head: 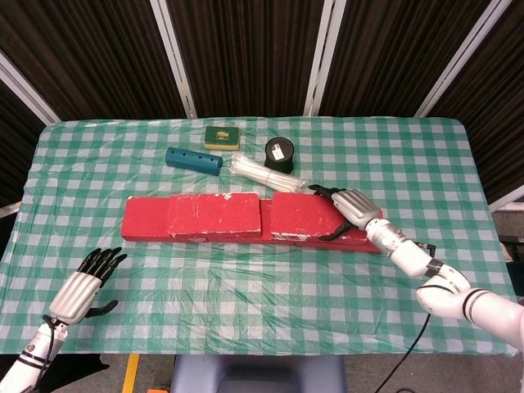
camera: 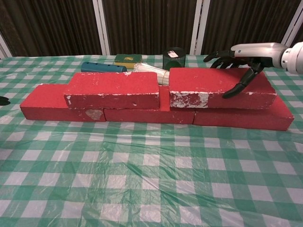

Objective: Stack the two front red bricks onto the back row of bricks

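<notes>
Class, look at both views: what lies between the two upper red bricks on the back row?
Nothing lies there. The left upper brick and right upper brick are apart; the chest view shows a bare strip of the bottom row between them.
</notes>
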### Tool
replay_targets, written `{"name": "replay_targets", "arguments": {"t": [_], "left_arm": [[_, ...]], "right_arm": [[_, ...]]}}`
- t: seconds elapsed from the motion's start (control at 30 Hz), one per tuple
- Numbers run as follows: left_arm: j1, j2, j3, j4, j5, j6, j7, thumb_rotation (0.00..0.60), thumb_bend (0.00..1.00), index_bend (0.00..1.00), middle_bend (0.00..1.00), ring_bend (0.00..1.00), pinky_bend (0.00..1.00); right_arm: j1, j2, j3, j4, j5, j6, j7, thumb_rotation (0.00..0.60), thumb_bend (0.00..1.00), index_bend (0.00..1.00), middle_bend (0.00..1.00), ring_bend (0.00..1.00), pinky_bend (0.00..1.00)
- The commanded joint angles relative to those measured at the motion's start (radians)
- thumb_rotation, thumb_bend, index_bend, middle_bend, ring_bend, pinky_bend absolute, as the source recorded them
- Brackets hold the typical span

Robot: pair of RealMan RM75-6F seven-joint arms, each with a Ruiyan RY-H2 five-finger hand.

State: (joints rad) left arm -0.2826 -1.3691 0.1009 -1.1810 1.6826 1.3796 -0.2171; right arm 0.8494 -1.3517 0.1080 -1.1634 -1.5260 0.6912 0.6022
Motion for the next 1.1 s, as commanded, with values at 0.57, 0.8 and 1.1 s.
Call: {"name": "replay_targets", "arguments": {"t": [0.57, 0.8, 1.1], "left_arm": [[-0.003, -0.003, -0.002, 0.003, -0.003, -0.01, 0.002, 0.6, 0.24, 0.0, 0.0, 0.0, 0.02], [-0.005, -0.003, 0.0, 0.004, -0.003, -0.016, 0.0, 0.6, 0.24, 0.0, 0.0, 0.0, 0.02], [-0.007, -0.002, 0.0, 0.005, -0.003, -0.019, -0.006, 0.6, 0.24, 0.0, 0.0, 0.0, 0.02]], "right_arm": [[0.026, -0.046, -0.019, 0.047, 0.013, 0.016, 0.014, 0.6, 0.18, 0.17, 0.3, 0.29, 0.51], [0.031, -0.054, -0.021, 0.051, 0.02, 0.021, 0.005, 0.6, 0.18, 0.16, 0.3, 0.29, 0.51], [0.037, -0.056, -0.023, 0.043, 0.036, 0.012, -0.014, 0.6, 0.18, 0.07, 0.29, 0.26, 0.45]]}}
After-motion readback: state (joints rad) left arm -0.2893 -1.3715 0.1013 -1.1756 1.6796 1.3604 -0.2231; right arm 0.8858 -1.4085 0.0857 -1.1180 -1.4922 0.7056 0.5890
